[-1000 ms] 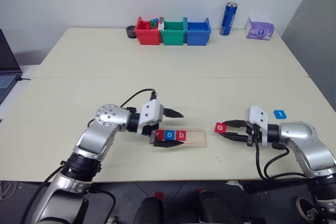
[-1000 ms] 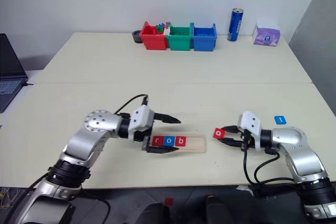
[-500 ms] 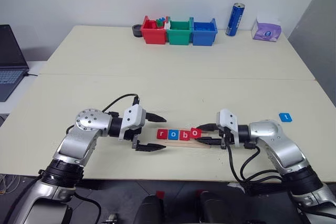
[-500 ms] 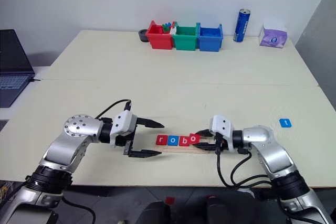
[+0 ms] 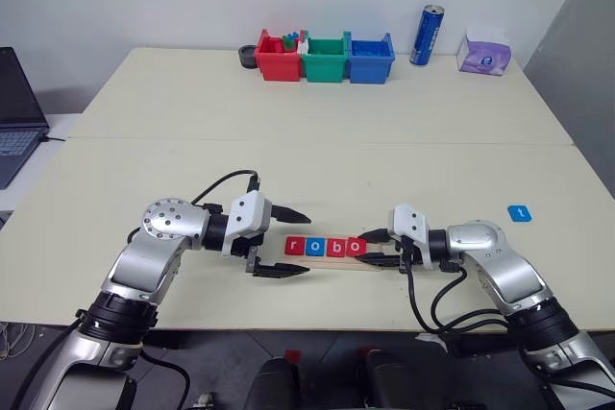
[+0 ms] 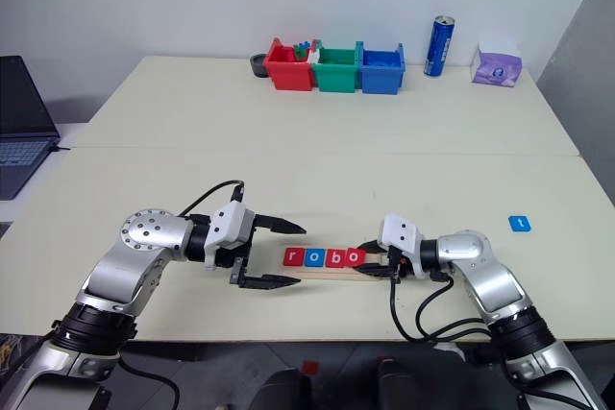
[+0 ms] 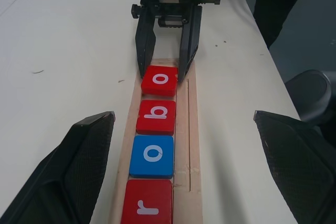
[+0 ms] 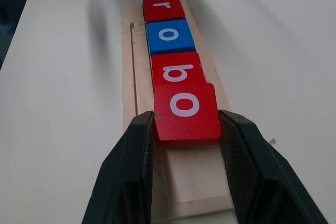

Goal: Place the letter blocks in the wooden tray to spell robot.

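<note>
The wooden tray (image 8: 191,174) lies near the table's front edge. In it sit a red r (image 5: 293,246), a blue o (image 5: 313,247) and a red b (image 5: 334,247) in a row. My right gripper (image 8: 186,124) is shut on a red o block (image 8: 185,109), held at the fourth place against the b; I cannot tell whether it rests flat. At the tray's left end my left gripper (image 6: 300,254) stands wide open, one finger on each side of the tray, holding nothing. A blue t block (image 5: 520,213) lies alone on the table to the right.
Red (image 5: 277,58), green (image 5: 325,58) and blue (image 5: 369,58) bins stand in a row at the table's far edge, with a blue can (image 5: 423,35) and a purple tissue box (image 5: 483,53) to their right. A laptop (image 5: 17,108) sits off the left side.
My right gripper has carried the red o block leftward and down from the open table to the tray, up against the b. The left arm has drawn back a little to the left. The camera has shifted.
</note>
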